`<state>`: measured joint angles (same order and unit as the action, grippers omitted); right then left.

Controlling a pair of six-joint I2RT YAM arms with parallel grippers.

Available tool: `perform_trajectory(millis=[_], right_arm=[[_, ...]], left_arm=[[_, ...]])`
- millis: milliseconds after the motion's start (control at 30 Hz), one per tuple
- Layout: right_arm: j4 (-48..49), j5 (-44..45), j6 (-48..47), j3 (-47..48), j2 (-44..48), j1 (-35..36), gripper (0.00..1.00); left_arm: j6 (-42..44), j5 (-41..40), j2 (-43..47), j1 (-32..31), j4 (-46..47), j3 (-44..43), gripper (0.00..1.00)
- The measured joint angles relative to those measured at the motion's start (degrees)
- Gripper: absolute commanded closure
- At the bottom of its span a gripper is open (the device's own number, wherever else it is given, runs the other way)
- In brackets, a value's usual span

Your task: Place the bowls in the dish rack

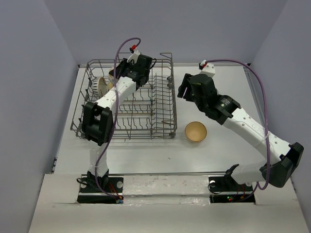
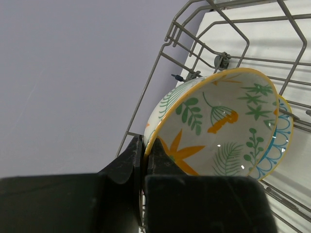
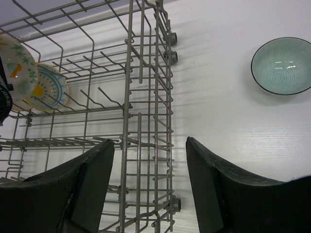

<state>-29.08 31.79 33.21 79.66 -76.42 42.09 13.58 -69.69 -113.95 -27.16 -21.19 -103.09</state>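
Left gripper [image 2: 145,155]: clamped on leaf bowl [image 2: 214,126] rim, at rack [image 1: 165,92] corner wall.
Right gripper [image 3: 150,189]: jaws apart, empty, over rack's right edge.

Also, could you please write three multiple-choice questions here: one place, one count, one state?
1. Where is the tan bowl? A inside the dish rack; B on its rim; C on the table right of it.
2. Patterned bowls in the rack? A two; B three; C five.
3. The left gripper is: A open, empty; B shut on the leaf-patterned bowl's rim; C shut on a wire.
1 C: it lies on bare table beside the rack. 2 B: the leaf-patterned bowl, a blue-patterned bowl and a striped bowl show there. 3 B: its fingers pinch that rim.
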Motion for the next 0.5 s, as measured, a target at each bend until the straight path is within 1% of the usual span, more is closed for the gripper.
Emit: perform_trajectory(millis=[200,500], right_arm=[[0.0,0.3,0.0,0.0,0.0,0.0,0.34],[0.0,0.5,0.0,0.0,0.0,0.0,0.34]], left_arm=[[0.8,-0.4,-2.4,-0.8,0.4,0.0,1.0],[1.4,-1.1,-3.4,-2.8,0.9,0.0,1.0]])
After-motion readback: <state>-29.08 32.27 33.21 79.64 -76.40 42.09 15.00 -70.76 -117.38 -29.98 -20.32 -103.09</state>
